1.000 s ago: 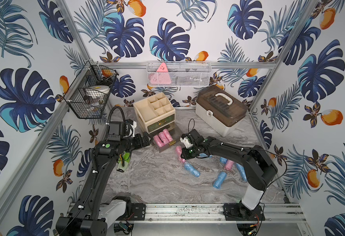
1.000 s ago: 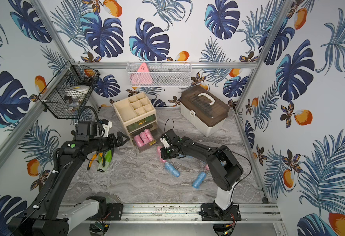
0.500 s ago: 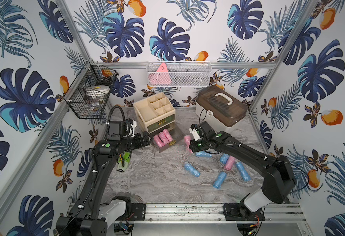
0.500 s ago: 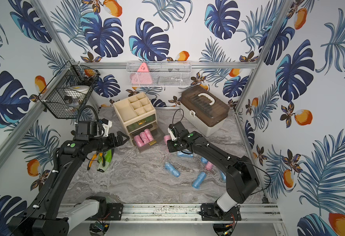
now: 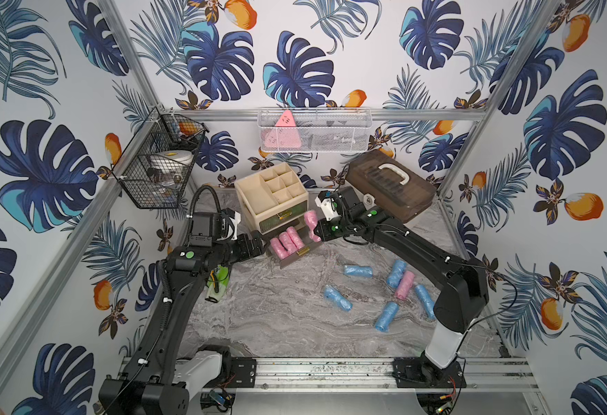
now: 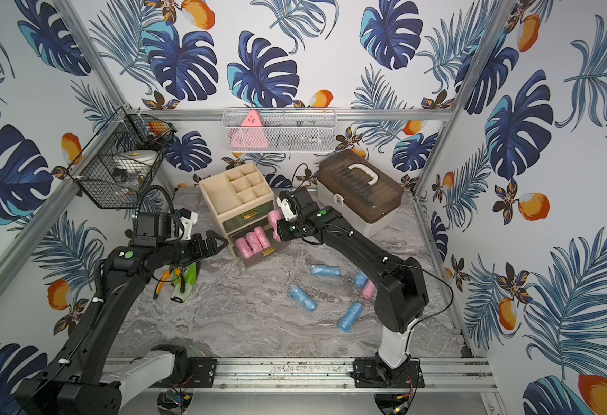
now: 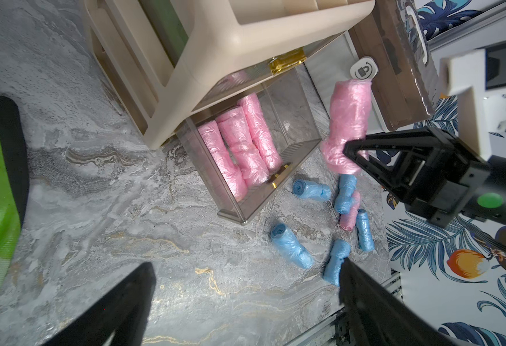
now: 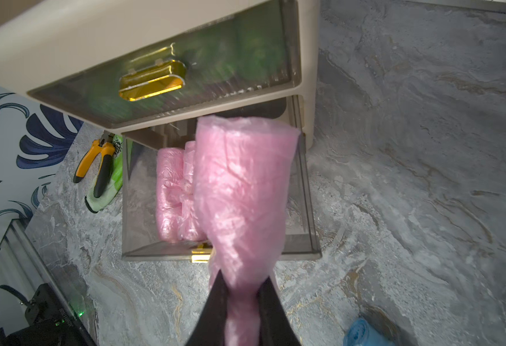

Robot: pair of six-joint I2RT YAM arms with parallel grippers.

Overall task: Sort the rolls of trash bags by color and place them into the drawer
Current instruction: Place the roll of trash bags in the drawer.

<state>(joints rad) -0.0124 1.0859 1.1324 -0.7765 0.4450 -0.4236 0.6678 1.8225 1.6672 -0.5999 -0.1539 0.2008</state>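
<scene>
Trash-bag rolls: small cylinders of thin crinkly film, judged very light, soft enough to squash under the jaws, and slippery; best taken across the middle of the length. Held item: one pink roll [image 8: 239, 194], pinched near one end by the right gripper [image 8: 242, 284], fingers narrow and the film visibly waisted between them, so most of the roll sticks out past the tips. It hangs just above the right part of the open lower drawer [image 7: 254, 200], at the far left-centre of the table [image 5: 277, 316], and is not yet in it. Left gripper [image 7: 247, 266]: fingers wide, empty, just left of the drawer. Count, pink: three lying side by side in the drawer, one held, one loose pink [image 5: 403, 285] among the blues at the near right. Count, blue [image 5: 357, 270]: five, all loose on the table. Green: only a tint behind the shut upper drawer [image 8: 162, 75]; number cannot be told.
</scene>
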